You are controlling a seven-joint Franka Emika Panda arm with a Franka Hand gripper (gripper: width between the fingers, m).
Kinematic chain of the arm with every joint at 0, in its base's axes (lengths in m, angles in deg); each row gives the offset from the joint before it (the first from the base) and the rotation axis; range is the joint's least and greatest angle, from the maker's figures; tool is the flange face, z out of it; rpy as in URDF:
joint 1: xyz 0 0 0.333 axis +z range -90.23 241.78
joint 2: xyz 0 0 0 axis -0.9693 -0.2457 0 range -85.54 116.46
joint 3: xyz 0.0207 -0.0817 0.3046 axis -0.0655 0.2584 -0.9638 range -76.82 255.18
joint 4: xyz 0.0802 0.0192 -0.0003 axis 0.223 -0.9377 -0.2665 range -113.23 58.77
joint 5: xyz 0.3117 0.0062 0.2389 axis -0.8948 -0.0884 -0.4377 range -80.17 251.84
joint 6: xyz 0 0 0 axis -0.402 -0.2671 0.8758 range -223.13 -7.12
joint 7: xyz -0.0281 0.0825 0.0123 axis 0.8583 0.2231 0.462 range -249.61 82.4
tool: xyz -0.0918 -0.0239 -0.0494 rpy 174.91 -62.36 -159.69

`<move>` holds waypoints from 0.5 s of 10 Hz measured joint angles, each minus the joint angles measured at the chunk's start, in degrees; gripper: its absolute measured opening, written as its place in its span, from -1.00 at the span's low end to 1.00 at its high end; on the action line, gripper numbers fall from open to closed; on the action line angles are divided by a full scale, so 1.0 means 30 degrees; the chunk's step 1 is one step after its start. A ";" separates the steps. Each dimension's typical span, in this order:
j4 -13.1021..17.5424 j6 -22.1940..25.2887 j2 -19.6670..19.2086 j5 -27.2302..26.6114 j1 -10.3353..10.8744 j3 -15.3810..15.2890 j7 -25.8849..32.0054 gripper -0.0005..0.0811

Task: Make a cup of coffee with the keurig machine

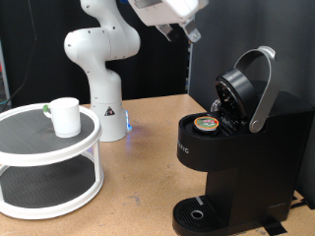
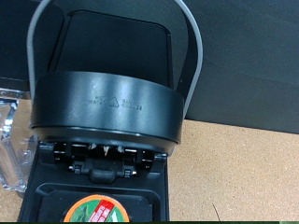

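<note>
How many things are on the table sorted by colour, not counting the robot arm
White: 2, the cup and the two-tier round stand it sits on.
Black: 1, the keurig machine, lid raised.
Multicoloured: 1, the coffee pod lying in the machine's open chamber.
Total: 4.
The pincer is at the exterior view's top, above the machine, holding nothing visible.

The arm [image 1: 98, 54] is glossy white with bulbous rounded joints, its conical base bearing small dark markings and a blue light, its end effector [image 1: 175, 20] white with grey parts.
</note>
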 joint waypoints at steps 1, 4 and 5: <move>0.0122 0.0186 0.0004 0.0072 -0.0154 0.0149 -0.0002 0.98; 0.0124 0.0209 -0.0009 -0.0009 -0.0263 0.0235 -0.0002 0.98; -0.0001 0.0201 -0.0015 -0.0618 -0.0215 0.0221 0.0171 0.98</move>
